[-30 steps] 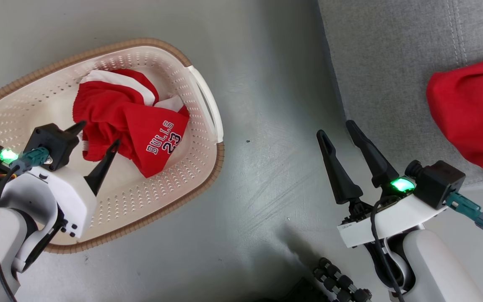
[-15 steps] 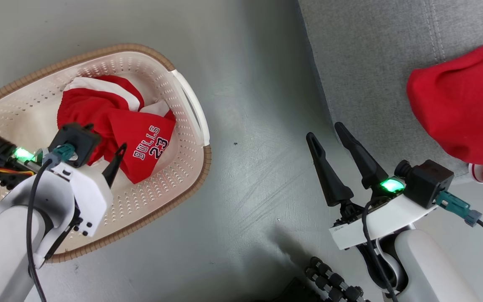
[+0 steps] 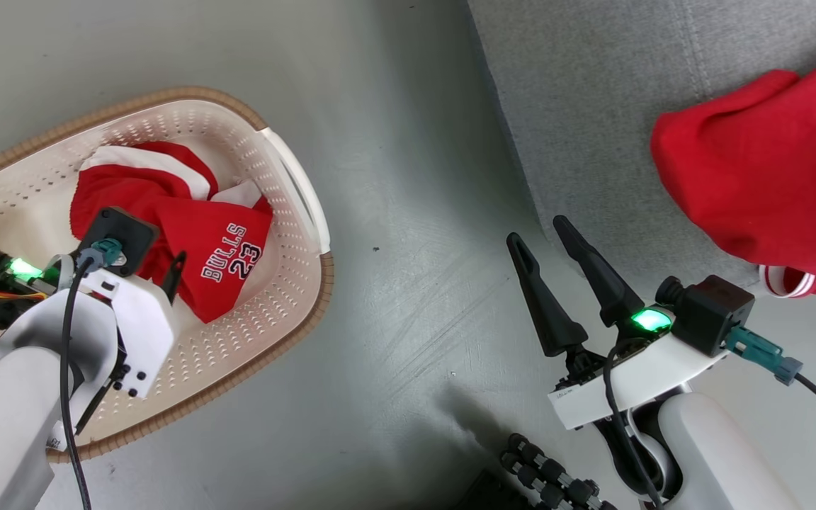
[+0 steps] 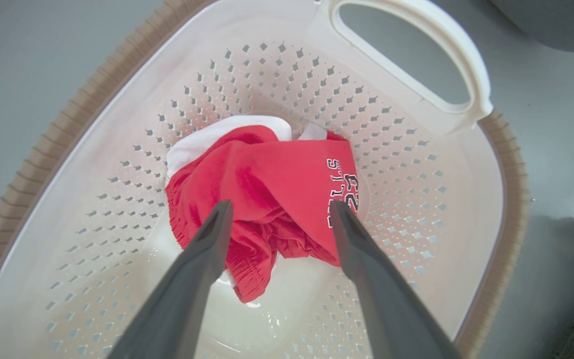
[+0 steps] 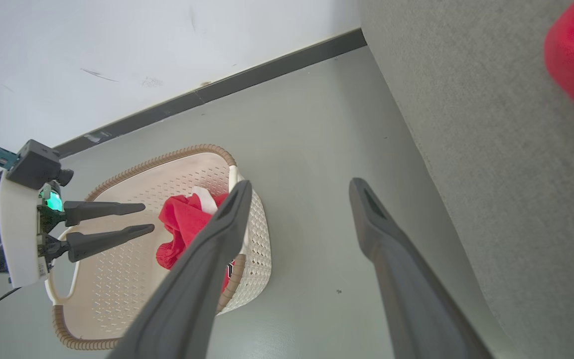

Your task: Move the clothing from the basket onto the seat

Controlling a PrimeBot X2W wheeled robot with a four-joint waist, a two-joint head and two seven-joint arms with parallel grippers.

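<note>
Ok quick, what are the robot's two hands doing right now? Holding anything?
Left gripper: open, over the jersey in the basket, nothing held.
Right gripper: open, empty.

- The basket point(image 3: 287, 283) is cut off by the head view's left edge; the left arm point(image 3: 18, 397) covers its near wall.
- Over the basket, the wrist camera point(image 3: 116, 237) hides one finger of the left gripper point(image 3: 161, 249).
- In the basket, the jersey's lettering shows in full in the head view.
- Right of the basket, the sofa point(image 3: 578, 106) and the red garment point(image 3: 755, 177) on it run off the edge; the right wrist view blurs the garment.
- Below-right of the basket, a dark ribbed thing point(image 3: 550, 474) is cut off, unidentifiable.
</note>
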